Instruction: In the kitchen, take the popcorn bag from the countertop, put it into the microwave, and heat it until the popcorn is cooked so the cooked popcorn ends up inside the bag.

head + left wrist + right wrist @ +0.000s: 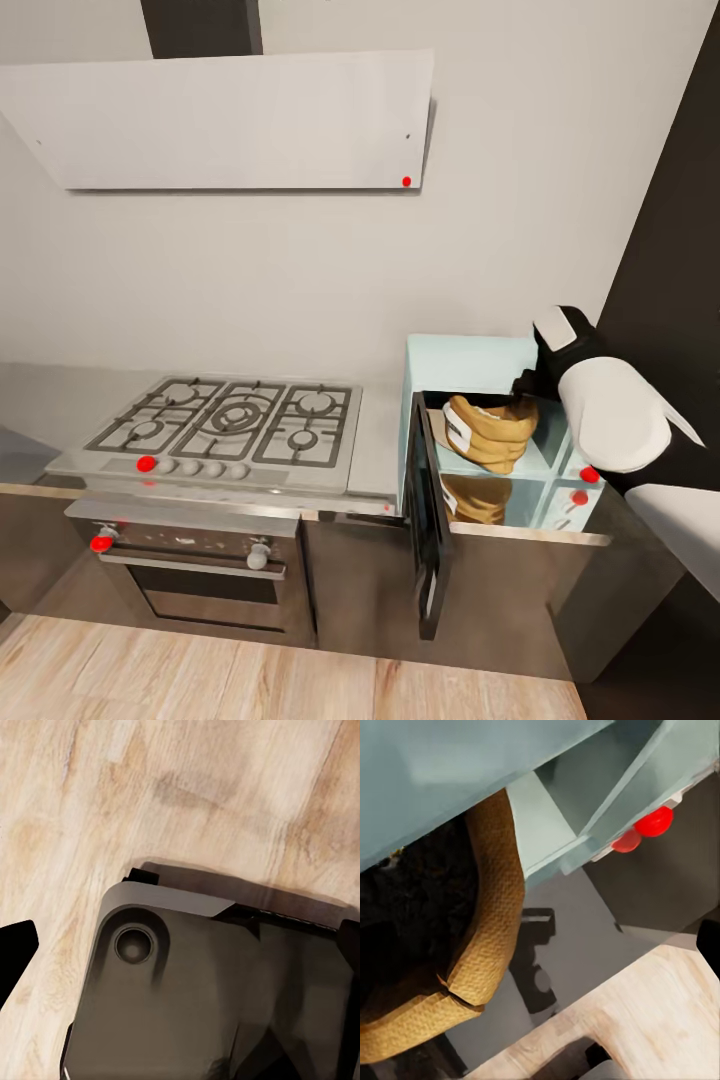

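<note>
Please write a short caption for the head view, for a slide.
Right arm reaches into the open mint-blue microwave with the tan popcorn bag, beside the gas hob.

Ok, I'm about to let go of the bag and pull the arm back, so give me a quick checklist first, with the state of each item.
1. Microwave door open: ok, swung out wide.
2. Popcorn bag within the cavity opening: ok in the head view.
3. Bag resting on the cavity floor: cannot tell; it looks raised, its reflection showing below.
4. Right tool's grip on the bag: cannot tell; its fingers are hidden behind the arm.
5. Control knobs free of the arm: ok, visible just under the forearm.
6. Left tool out of the way: ok, its camera faces the wood floor.
</note>
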Available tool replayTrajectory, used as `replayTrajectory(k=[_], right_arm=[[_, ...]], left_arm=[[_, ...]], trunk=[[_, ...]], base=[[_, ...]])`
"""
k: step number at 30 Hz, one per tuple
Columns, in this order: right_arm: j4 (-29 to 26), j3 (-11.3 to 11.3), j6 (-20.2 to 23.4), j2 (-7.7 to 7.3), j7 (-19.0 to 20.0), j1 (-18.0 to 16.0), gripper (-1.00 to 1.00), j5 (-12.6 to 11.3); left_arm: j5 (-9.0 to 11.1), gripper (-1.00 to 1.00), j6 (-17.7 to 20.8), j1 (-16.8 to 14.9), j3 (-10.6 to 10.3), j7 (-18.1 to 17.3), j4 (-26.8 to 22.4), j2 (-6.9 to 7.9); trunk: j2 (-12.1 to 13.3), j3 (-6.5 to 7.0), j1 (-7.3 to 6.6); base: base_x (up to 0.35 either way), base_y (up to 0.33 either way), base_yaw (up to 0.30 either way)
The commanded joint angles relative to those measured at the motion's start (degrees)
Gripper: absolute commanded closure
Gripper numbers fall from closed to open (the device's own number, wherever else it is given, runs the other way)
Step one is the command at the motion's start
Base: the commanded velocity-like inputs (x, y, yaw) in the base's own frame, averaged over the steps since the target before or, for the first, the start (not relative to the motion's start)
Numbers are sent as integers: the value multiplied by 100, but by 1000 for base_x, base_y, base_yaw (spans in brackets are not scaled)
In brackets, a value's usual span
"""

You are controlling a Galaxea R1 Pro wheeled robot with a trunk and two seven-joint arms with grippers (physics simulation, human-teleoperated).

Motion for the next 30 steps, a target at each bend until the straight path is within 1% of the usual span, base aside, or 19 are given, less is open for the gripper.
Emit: replayTrajectory(k=[1,4,9,14,21,24,25,26,27,30], right_arm=[[-9,-12,18,-5,-42,-15,-100,-36],[-13,-12,18,-9,-43,-23,-100,-38],[-14,-12,18,-4,-44,-24,-100,-38],[-14,-12,18,-12,-45,-22,-100,-38],[-22,2,18,-35,10,42,-100,-37],[-14,16,18,-38,38,63,-100,-31],[-10,35,18,-38,48,66,-100,-30],[-6,115,18,-34,75,74,-100,-26],[-40,78,18,-28,63,40,-100,-21],[-50,110,18,-29,69,-58,-100,-21]], left_arm=[[43,-100,-18,-4,-2,-1,4,-1],[44,-100,-18,-4,0,-1,4,-1],[43,-100,-18,-4,6,-1,4,-1],[-8,-100,-18,-4,-10,-1,4,-9],[-6,-100,-20,-4,-9,-1,4,-5],[10,-100,-24,-4,-3,-1,4,-11],[9,-100,-25,-3,-3,-1,4,-12],[14,-100,-26,-3,-1,-1,4,-11],[-20,-100,-53,30,-21,-32,-5,-28],[-41,-100,-53,26,-40,-37,-5,-20]], trunk=[[-6,-9,1],[-6,-9,1],[-6,-9,1],[-6,-9,1],[-6,-9,1],[-6,-9,1],[-6,-9,1],[-6,-9,1],[-6,-9,1],[-6,-9,1]], base=[[0,0,0],[-101,0,0],[-318,0,0],[-322,0,0],[-48,0,0],[-222,0,0],[-317,0,0],[-296,0,0],[0,0,0],[-7,0,0]])
